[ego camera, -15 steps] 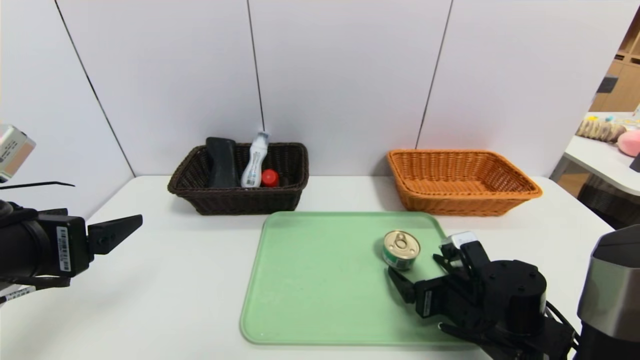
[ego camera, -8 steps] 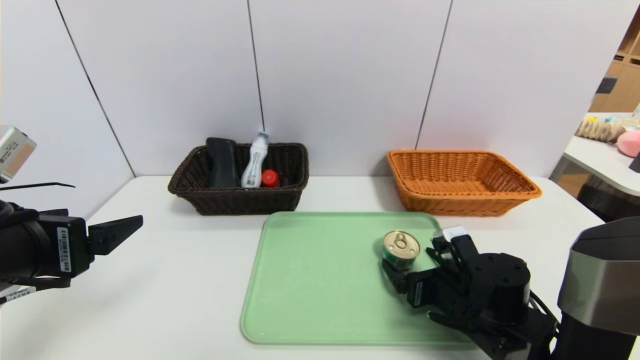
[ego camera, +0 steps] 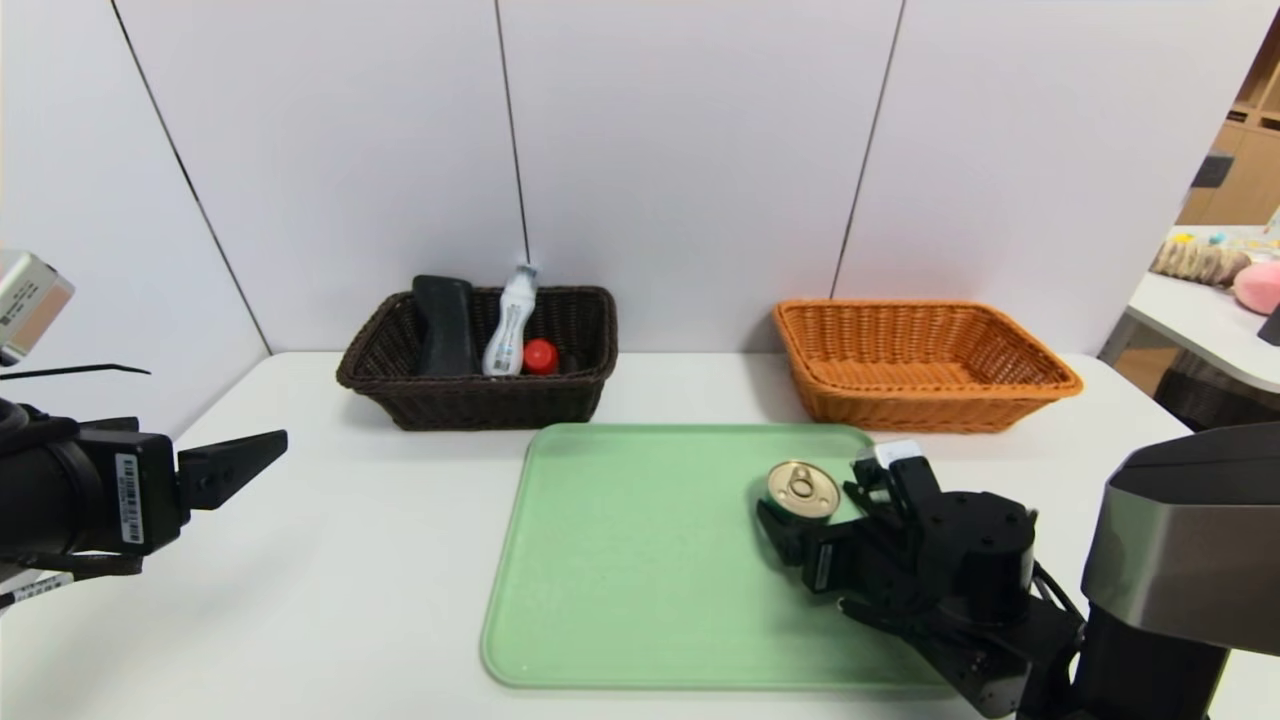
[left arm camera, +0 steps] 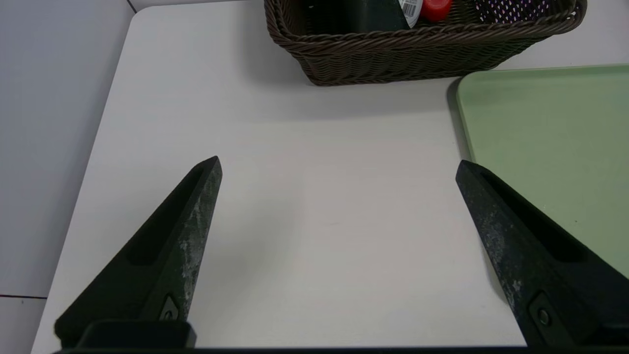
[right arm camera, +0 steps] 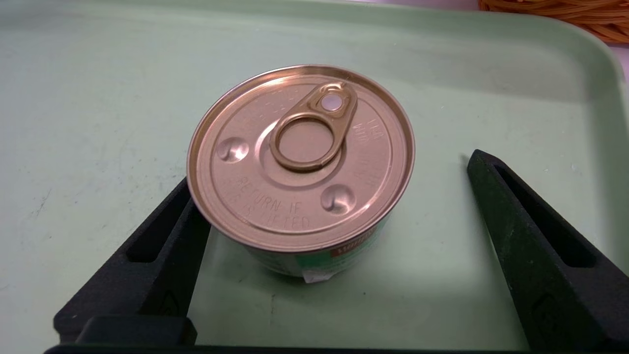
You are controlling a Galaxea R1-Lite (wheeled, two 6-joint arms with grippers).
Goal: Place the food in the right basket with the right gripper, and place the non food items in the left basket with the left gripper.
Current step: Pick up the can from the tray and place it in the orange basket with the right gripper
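Your right gripper point(right arm camera: 324, 246) has crept forward around the tin can point(right arm camera: 300, 162) on the tray point(right arm camera: 98, 73), jaws wide with the can off-centre between them; centre it before closing.

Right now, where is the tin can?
In the head view the tin can stands upright on the right part of the green tray, between the open right gripper's fingers, in front of the orange basket.
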